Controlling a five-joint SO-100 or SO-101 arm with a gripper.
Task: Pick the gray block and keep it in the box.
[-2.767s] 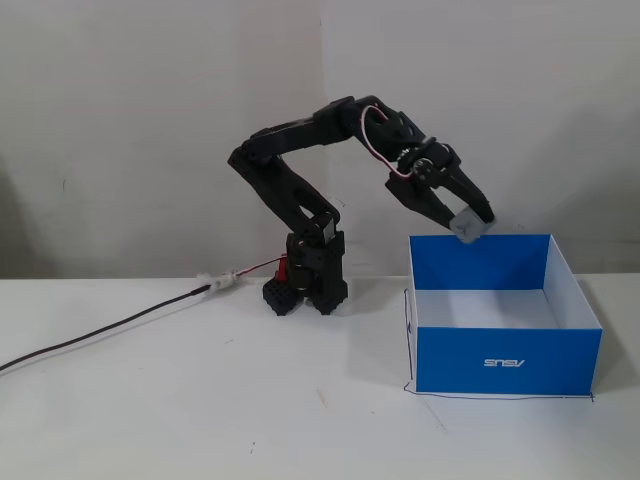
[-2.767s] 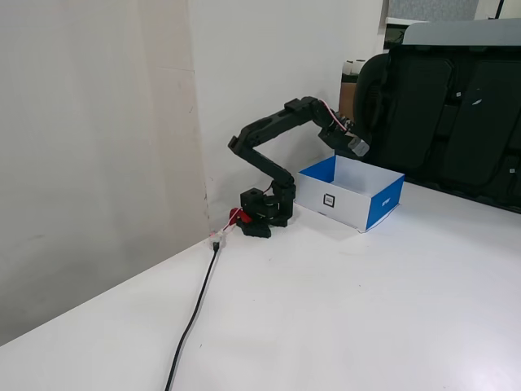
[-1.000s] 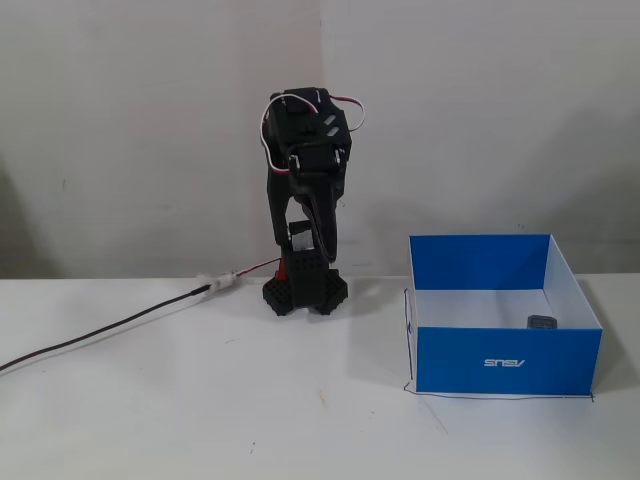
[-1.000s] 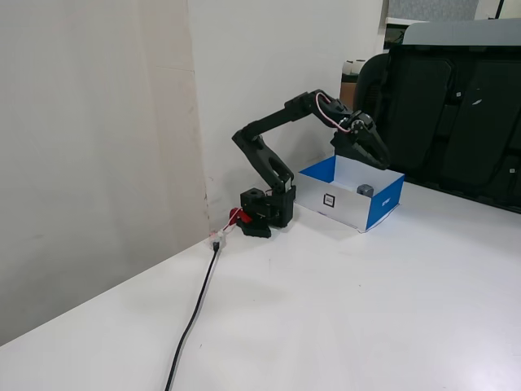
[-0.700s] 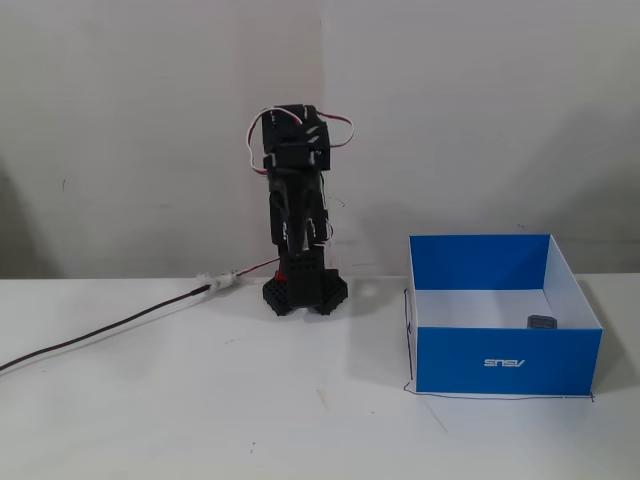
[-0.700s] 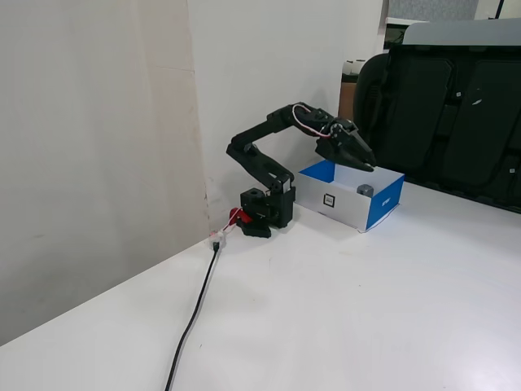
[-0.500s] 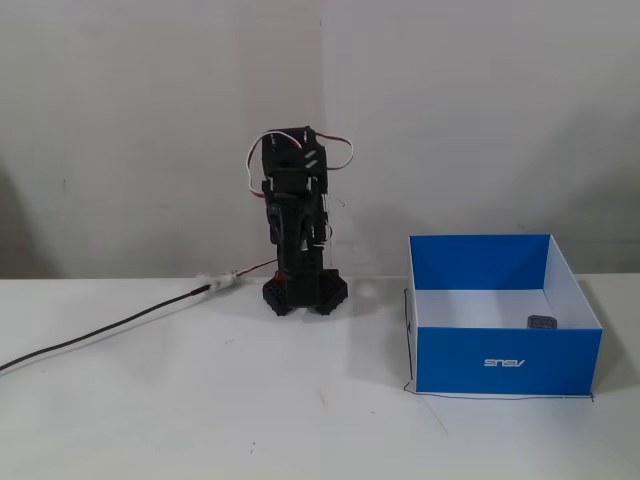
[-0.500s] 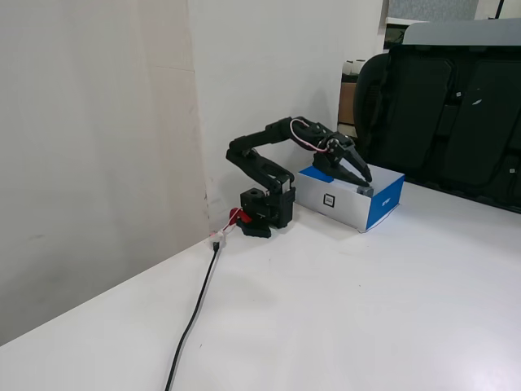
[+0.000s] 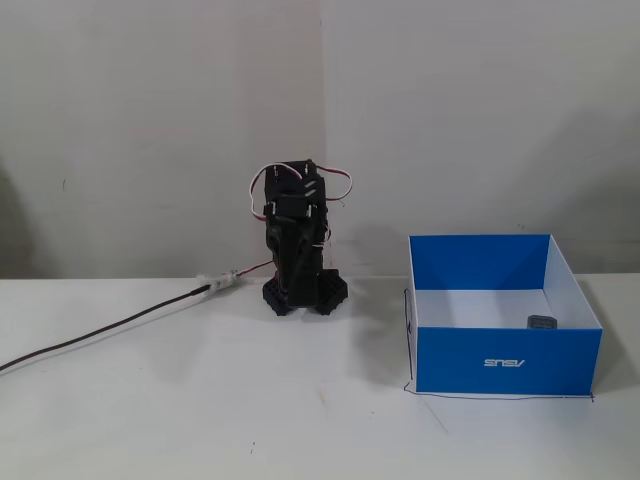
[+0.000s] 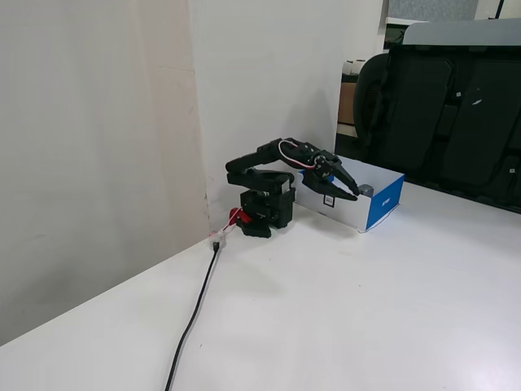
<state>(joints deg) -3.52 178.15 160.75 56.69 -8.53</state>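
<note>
In a fixed view the small gray block lies inside the large blue cardboard box with white inside, near its front wall, towards the right. The black robot arm is folded over its base on the white table. In another fixed view its gripper points towards the box; the fingers are pressed together.

table: white, matte, evenly lit | wall: plain off-white, rising directly behind the table, with a vertical seam | chairs: black, beyond the table's far edge | shelf items: behind the table, too small to identify
</note>
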